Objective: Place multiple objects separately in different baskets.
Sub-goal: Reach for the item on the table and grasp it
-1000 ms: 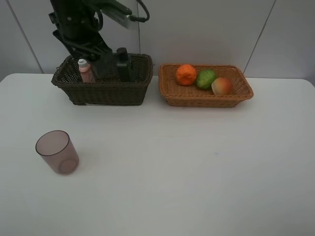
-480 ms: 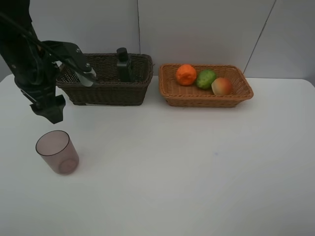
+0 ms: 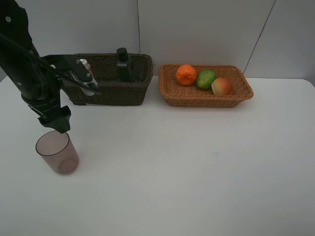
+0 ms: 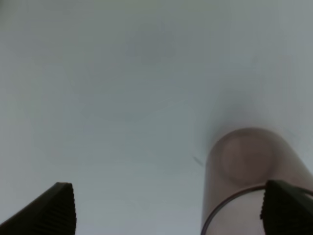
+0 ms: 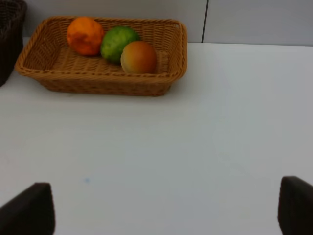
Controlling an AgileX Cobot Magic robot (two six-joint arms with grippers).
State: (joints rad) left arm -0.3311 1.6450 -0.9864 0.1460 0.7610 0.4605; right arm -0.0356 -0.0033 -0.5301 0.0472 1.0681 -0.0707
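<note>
The translucent mauve cup (image 3: 57,152) stands upright at the table's left front. My left gripper (image 3: 57,121) hangs just above its far rim, open and empty. In the left wrist view the cup (image 4: 246,172) lies close to one fingertip (image 4: 288,208), off the middle of the left gripper (image 4: 171,210). The dark brown basket (image 3: 113,92) holds the dark grey pump bottle (image 3: 123,64) and the pink bottle (image 3: 84,63), which the arm mostly hides. The light tan basket (image 3: 206,101) holds the orange (image 3: 186,74), the green fruit (image 3: 206,78) and the red-orange fruit (image 3: 222,86). My right gripper (image 5: 164,210) is open over bare table.
Both baskets stand side by side at the table's back, against a pale wall. In the right wrist view the tan basket (image 5: 102,84) with its fruits lies ahead, and a corner of the dark basket (image 5: 10,29) shows at the edge.
My left arm has swung away from the dark basket, leftward and toward the front, and has come down until its open gripper is just above the cup. Nothing else has moved.
</note>
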